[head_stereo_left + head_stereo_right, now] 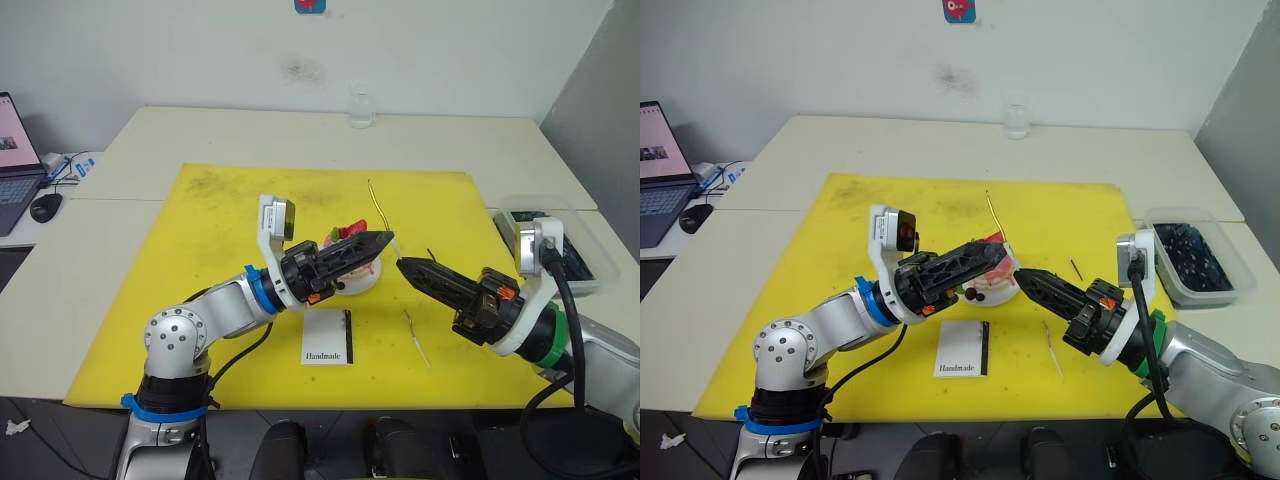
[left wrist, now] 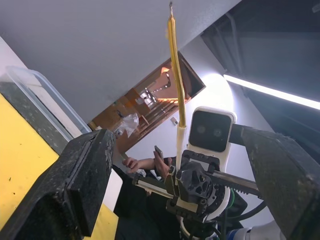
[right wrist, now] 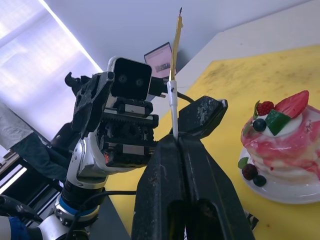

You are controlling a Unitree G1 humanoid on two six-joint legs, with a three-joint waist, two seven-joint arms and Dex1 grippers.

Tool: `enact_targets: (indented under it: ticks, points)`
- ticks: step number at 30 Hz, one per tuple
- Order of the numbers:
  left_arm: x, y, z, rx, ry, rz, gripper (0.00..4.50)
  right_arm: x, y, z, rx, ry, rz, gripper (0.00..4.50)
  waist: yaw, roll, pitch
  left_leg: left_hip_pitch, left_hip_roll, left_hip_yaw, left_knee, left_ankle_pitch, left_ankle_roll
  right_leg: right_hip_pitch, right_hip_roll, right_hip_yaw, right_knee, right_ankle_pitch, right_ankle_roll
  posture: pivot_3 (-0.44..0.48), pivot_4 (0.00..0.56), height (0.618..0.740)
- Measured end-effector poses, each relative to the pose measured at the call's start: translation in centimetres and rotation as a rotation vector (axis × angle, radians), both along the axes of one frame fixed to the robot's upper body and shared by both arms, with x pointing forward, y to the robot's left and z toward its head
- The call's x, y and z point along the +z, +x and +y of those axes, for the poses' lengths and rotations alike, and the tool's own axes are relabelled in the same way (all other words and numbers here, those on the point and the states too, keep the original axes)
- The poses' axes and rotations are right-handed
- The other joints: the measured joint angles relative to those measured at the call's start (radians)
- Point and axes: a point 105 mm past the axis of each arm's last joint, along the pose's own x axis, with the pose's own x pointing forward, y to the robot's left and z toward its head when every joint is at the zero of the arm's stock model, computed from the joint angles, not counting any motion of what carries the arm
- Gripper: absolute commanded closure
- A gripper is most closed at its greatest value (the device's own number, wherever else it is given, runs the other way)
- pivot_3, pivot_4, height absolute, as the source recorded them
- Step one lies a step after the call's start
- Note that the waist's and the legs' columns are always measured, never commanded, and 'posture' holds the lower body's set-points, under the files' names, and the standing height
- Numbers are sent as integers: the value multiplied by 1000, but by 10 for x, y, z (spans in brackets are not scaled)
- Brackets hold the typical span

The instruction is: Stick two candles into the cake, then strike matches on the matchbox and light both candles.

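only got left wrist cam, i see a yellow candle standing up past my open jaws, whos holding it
Observer: The right gripper holds it, jaws shut on the candle near its pale base.
Operator: is it in the cake yet
Observer: No. The cake sits apart from it, with no candle stuck in its top.
Operator: wheres the other one
Observer: The second candle lies flat on the yellow mat, to the right of the matchbox.
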Motion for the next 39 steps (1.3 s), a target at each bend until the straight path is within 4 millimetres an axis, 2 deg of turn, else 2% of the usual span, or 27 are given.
enact_targets:
  ticks: [4, 7, 20, 29, 32, 36, 39]
  points:
    - [0, -2, -2, -21, -10, 4, 0, -1, -2, -1, -3, 6, 16, 4482, 0, 0, 0, 0, 0, 0, 0, 0, 0, 0, 0, 0, 0, 0, 0, 0, 150, 740]
    - [0, -4, -4, -37, -16, 3, 561, -1, -3, -1, -4, 1, 15, 4500, 1, 0, 0, 0, 0, 0, 0, 0, 0, 0, 0, 0, 0, 0, 0, 0, 150, 740]
    - [-6, -6, -8, -56, 6, -6, 4489, -1, -10, -1, 7, -12, 13, 4500, 2, 0, 0, 0, 0, 0, 0, 0, 0, 0, 0, 0, 0, 0, 0, 0, 150, 740]
    - [-6, -6, -8, -55, 11, -23, 4489, -3, -10, 0, 16, -17, 18, 4500, 2, 0, 0, 0, 0, 0, 0, 0, 0, 0, 0, 0, -1, 0, 0, 0, 150, 740]
    - [-7, -4, -9, -35, 34, -43, 4500, -4, -9, -1, 19, -32, 20, 3883, 2, 0, 0, 0, 0, 0, 0, 0, 0, 0, 0, 0, -1, 0, 0, 0, 150, 740]
    - [-2, 5, -4, 45, 117, -137, 4500, -7, -7, -3, 20, -125, -37, 2512, 2, 0, 0, 0, 0, 0, 0, 0, 0, -1, 0, 0, -1, 0, 0, 0, 150, 740]
    - [15, 20, 12, 180, 233, -326, 4500, -4, -2, -5, 17, -248, -146, 1443, 2, 0, 0, 0, 0, 0, -1, 0, 0, -1, 1, 0, -1, 0, -1, 0, 150, 740]
